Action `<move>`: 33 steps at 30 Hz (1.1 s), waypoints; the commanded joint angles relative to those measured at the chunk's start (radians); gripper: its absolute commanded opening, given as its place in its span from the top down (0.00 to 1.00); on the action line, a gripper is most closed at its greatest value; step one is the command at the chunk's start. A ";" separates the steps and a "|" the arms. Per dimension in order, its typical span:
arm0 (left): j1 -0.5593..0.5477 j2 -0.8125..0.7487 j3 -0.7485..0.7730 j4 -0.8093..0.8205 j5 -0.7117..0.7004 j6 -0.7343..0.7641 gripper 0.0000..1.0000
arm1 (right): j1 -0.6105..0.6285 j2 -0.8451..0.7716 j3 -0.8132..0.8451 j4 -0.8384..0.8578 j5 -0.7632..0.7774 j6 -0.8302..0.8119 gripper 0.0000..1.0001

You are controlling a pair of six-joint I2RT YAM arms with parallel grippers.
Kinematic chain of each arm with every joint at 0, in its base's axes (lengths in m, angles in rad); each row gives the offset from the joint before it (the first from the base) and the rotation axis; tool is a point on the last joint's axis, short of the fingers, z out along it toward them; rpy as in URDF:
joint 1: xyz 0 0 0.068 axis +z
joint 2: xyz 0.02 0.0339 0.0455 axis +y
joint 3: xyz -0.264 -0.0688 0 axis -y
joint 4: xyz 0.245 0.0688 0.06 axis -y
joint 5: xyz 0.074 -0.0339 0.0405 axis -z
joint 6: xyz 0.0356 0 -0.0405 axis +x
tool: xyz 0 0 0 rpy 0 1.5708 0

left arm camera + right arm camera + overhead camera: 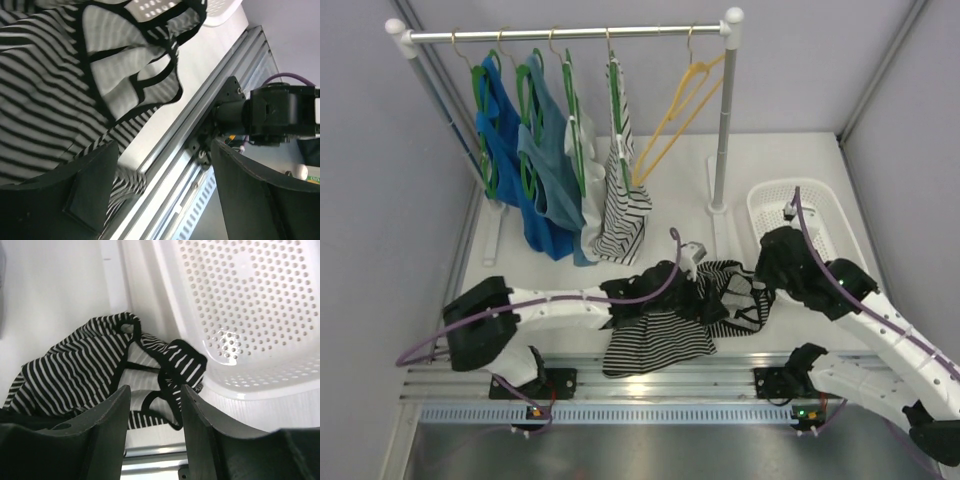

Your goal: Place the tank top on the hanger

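Tank top [660, 335] crumpled at near edge of surface [775, 160]. Hanger [672, 120] on rail [570, 33]. Left claw [162, 150] spread above fabric; right claw [154, 392] spread, empty.

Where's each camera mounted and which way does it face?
Top external: above and behind, looking down at rack, hanger, tank top; left arm and right arm show.
Left wrist: on left arm, facing across the tank top toward the near rail; left gripper frames it.
Right wrist: on right arm, facing down at tank top and basket; right gripper shows.
Shared: tank top in all three.
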 commanded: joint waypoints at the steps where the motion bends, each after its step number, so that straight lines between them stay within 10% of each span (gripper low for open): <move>1: -0.043 0.131 0.087 0.301 -0.044 -0.090 0.21 | -0.071 -0.004 0.028 0.010 0.014 -0.081 0.55; 15: -0.073 0.558 0.339 0.445 -0.085 -0.184 0.44 | -0.320 0.000 0.026 0.085 -0.135 -0.269 0.64; 20: -0.073 0.592 0.360 0.451 -0.096 -0.193 0.57 | -0.355 0.008 0.000 0.106 -0.186 -0.306 0.65; 26: -0.071 0.546 0.310 0.451 -0.130 -0.179 0.96 | -0.363 0.020 -0.050 0.146 -0.261 -0.320 0.60; 33: -0.070 0.511 0.253 0.453 -0.148 -0.176 1.00 | -0.364 0.051 -0.078 0.162 -0.281 -0.328 0.51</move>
